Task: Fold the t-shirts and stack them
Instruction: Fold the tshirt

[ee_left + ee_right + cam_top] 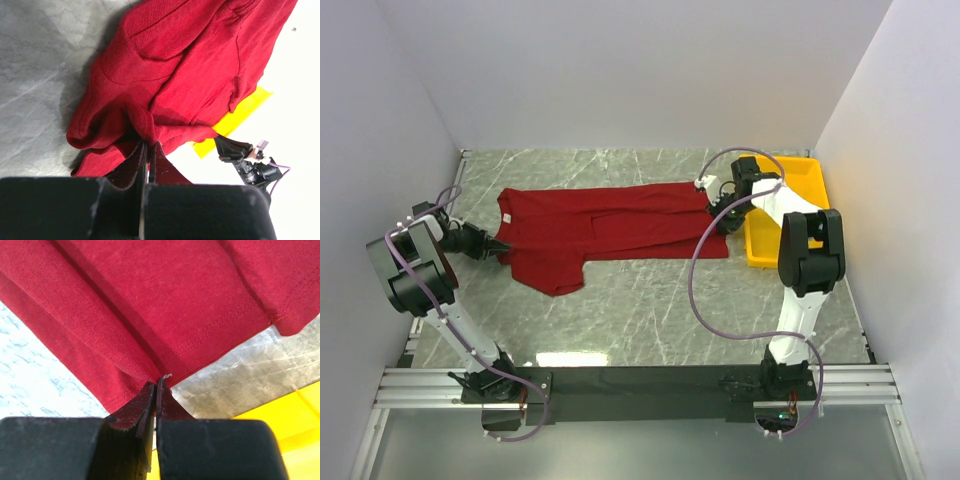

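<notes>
T-shirt point(620, 225) held at both ends, folding only begun.
The dark red T-shirt lies as a long band on the table point(650, 310), from 9 o'clock to 3 o'clock of its middle. The left claw point(498, 248) is closed on bunched cloth at the 9 o'clock end. The right claw point(722, 216) pinches the hem at 3 o'clock, just beside the yellow tray point(800, 180). I judge that one lengthwise fold is partly made, with a sleeve sticking out toward 7 o'clock; the cross folds and the stacking are left. No brand, print or readable writing shows.
</notes>
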`<act>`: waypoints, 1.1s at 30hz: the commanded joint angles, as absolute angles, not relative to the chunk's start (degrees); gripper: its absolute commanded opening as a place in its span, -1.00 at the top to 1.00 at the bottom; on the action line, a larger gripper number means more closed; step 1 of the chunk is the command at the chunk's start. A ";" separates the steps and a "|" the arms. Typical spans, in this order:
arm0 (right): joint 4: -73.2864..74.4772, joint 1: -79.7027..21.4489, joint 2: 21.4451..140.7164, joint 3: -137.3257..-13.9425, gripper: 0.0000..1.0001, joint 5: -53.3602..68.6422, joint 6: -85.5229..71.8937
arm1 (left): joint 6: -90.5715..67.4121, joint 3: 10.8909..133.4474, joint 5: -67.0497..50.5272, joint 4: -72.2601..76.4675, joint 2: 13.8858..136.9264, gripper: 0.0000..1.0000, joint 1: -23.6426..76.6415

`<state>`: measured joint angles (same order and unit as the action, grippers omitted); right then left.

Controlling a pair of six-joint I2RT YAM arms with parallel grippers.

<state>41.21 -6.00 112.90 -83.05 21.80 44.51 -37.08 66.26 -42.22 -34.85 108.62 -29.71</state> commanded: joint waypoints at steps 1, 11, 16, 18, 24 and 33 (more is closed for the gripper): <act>40.17 -6.24 113.20 -86.13 0.95 20.74 43.51 | -36.39 67.76 -42.71 -33.75 108.90 0.99 -30.06; 38.94 -7.03 114.70 -88.33 0.94 19.69 42.01 | -36.12 69.34 -42.36 -34.36 109.86 0.99 -30.06; 38.67 -7.21 115.40 -89.03 0.52 18.46 40.96 | -36.47 69.96 -42.80 -34.10 110.48 0.93 -30.06; 37.80 -7.21 114.96 -88.77 0.44 17.93 39.91 | -37.18 70.22 -43.50 -33.49 110.48 0.81 -30.06; 34.89 -7.21 113.03 -90.70 0.32 16.70 31.48 | -38.06 72.51 -43.68 -33.14 108.37 0.33 -29.97; 34.46 -7.38 111.36 -93.69 0.23 16.62 24.71 | -35.25 76.11 -39.40 -34.71 105.83 0.05 -29.97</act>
